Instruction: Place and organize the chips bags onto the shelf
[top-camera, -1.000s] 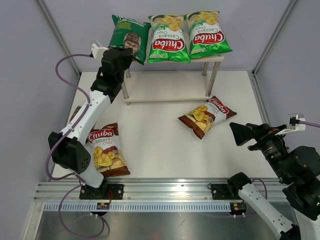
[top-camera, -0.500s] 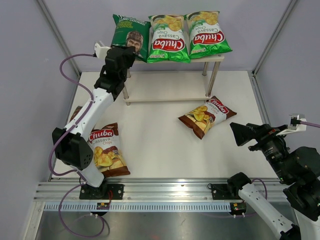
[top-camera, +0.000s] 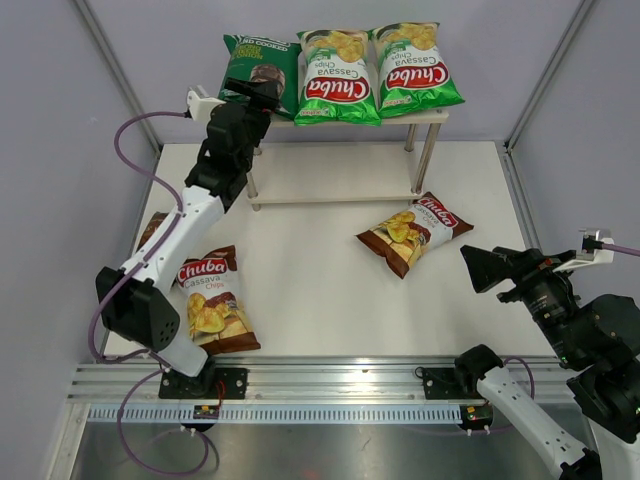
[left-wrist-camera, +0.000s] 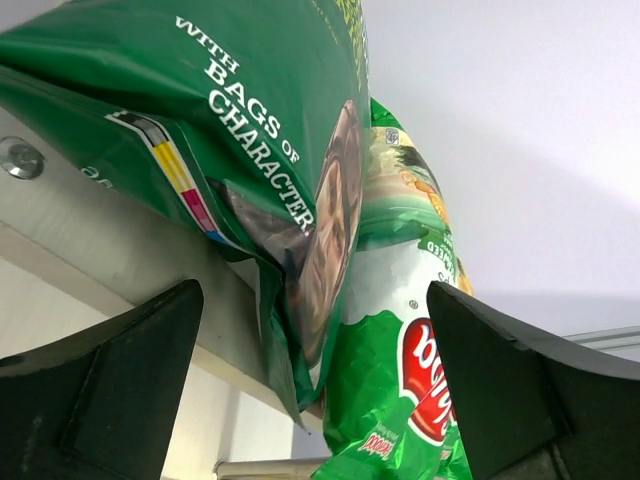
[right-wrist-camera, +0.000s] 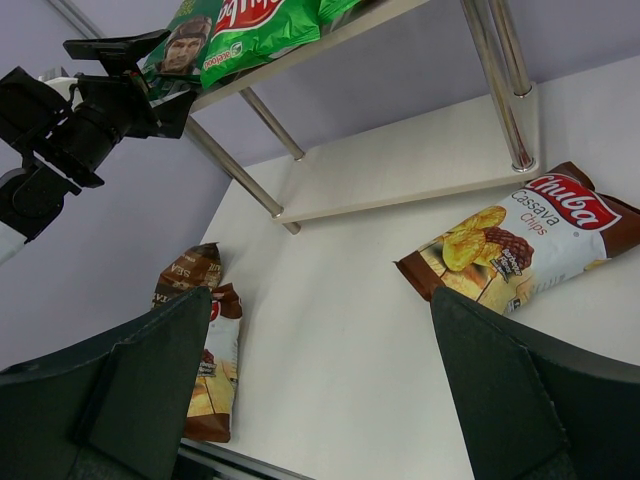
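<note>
Green fills the top board of the shelf (top-camera: 340, 172) now. The dark green bag (top-camera: 262, 62) is laid at the upper left of the top view, just beside the two bright green bags (top-camera: 337, 77). The pinch seen a moment earlier is undone. The left claw (left-wrist-camera: 312, 295) is now opened wide, with one finger on each side of the bag's near corner, and the bag seems not to be touched. That corner is left hanging over the board's edge.

So three bags are put away. Three are left on the table (top-camera: 320, 300):
- a brown-and-white bag (top-camera: 413, 233) at centre right
- a second brown-and-white bag (top-camera: 212, 300) at lower left
- a dark brown bag (top-camera: 150, 232) half hidden by the left arm

The right claw (right-wrist-camera: 320, 295) is held wide open and empty at lower right.
</note>
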